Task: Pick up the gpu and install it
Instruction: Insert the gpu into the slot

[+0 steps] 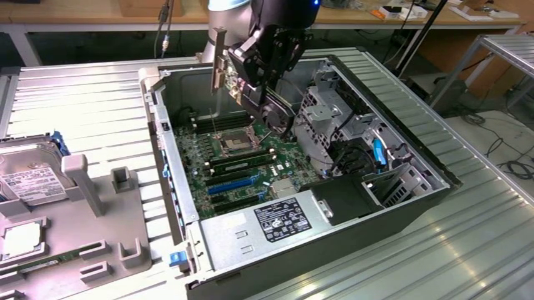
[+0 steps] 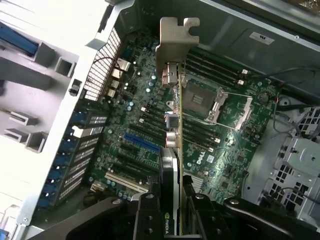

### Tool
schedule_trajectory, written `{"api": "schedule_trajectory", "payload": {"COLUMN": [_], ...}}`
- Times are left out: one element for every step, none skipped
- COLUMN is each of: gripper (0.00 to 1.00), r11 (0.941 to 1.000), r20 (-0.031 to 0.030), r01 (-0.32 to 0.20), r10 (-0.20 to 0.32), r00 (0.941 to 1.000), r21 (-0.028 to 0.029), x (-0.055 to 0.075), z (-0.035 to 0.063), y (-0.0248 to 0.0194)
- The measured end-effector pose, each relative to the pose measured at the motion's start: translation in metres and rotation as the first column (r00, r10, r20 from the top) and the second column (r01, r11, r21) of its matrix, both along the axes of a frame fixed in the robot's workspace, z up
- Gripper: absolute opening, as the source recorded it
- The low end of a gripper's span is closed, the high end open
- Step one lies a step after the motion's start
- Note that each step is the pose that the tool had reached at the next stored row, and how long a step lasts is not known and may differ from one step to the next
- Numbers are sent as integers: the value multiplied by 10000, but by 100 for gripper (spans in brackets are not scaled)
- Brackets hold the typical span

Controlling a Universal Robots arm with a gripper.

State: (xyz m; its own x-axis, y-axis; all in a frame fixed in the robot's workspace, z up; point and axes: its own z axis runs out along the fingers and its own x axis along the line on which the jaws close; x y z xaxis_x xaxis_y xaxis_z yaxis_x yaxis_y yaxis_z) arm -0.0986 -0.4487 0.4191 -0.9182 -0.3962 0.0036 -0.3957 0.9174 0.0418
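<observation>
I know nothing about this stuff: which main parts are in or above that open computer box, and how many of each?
gpu, gripped in the hand: 1
motherboard: 1
processor socket: 1
power supply: 1
Total: 4

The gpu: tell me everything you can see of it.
The gpu is a thin card seen edge-on, with a silver metal bracket carrying ports at its far end and a dark shroud with a green logo near the grip. The gripper clamps it above the motherboard in the open case, not seated in a slot.
</observation>
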Motion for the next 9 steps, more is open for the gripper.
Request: {"api": "schedule_trajectory", "payload": {"gripper": [27,27,27,27,27,27,27,27,27], "r11": [10000,9999,9999,9997,9994,9991,9987,9983,9981], "r20": [0,0,0,0,0,0,0,0,0], "r01": [-64,-118,-158,-253,-336,-430,-516,-577,-624], "r10": [64,118,158,253,336,430,516,577,624], "r00": [10000,9999,9999,9997,9994,9991,9987,9983,9981], "r21": [0,0,-1,0,-1,0,-1,0,0], "x": [2,4,5,8,11,14,17,19,20], "z": [0,0,0,0,0,-1,0,-1,-1], "y": [0,0,0,0,0,0,0,0,0]}}
